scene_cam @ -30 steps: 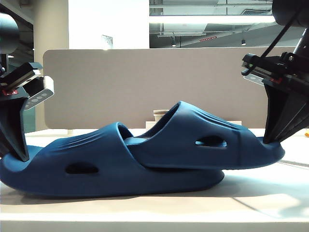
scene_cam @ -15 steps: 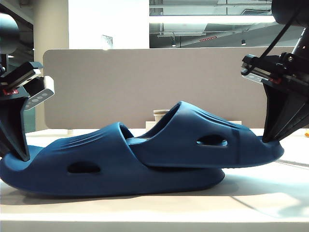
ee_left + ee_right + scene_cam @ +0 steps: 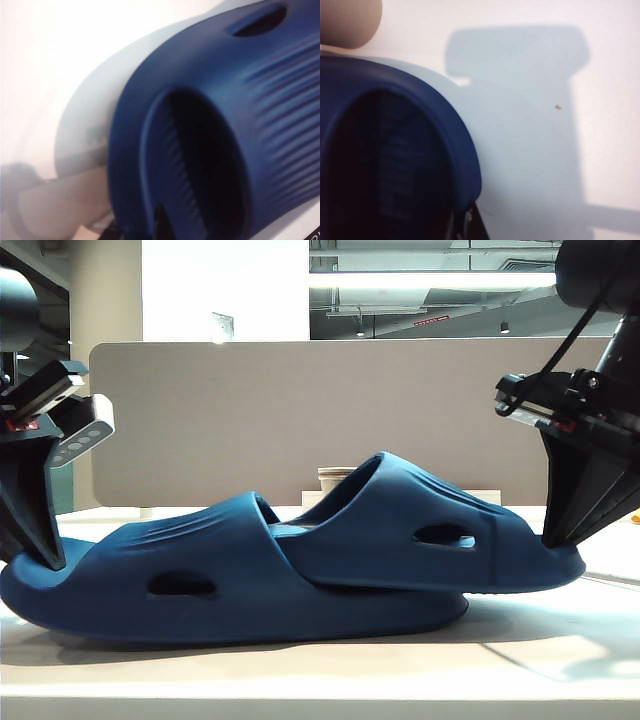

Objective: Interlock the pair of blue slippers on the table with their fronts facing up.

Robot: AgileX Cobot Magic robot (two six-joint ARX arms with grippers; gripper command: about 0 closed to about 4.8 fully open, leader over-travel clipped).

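Two blue slippers lie nested on the white table [image 3: 540, 645], straps up. The left slipper [image 3: 200, 585] rests flat. The front of the right slipper [image 3: 400, 530] is tucked under its strap and sits on its sole. My left gripper [image 3: 45, 558] points down, shut on the left slipper's end rim. In the left wrist view that slipper [image 3: 215, 125] fills the right part of the frame, and my gripper [image 3: 136, 231] has one finger inside the rim and one outside. My right gripper [image 3: 556, 538] is shut on the right slipper's far end rim [image 3: 462, 165], seen at my right gripper [image 3: 461, 226].
A grey-brown divider panel [image 3: 250, 410] stands behind the slippers. A tan paper cup [image 3: 333, 478] shows just behind the right slipper's strap, and a tan rounded shape [image 3: 350, 20] sits in a corner of the right wrist view. White table [image 3: 545, 100] lies beside the right slipper.
My right gripper has come down a little, lowering the right slipper's outer end. The nested pair has shifted slightly to the right. The left gripper has stayed put.
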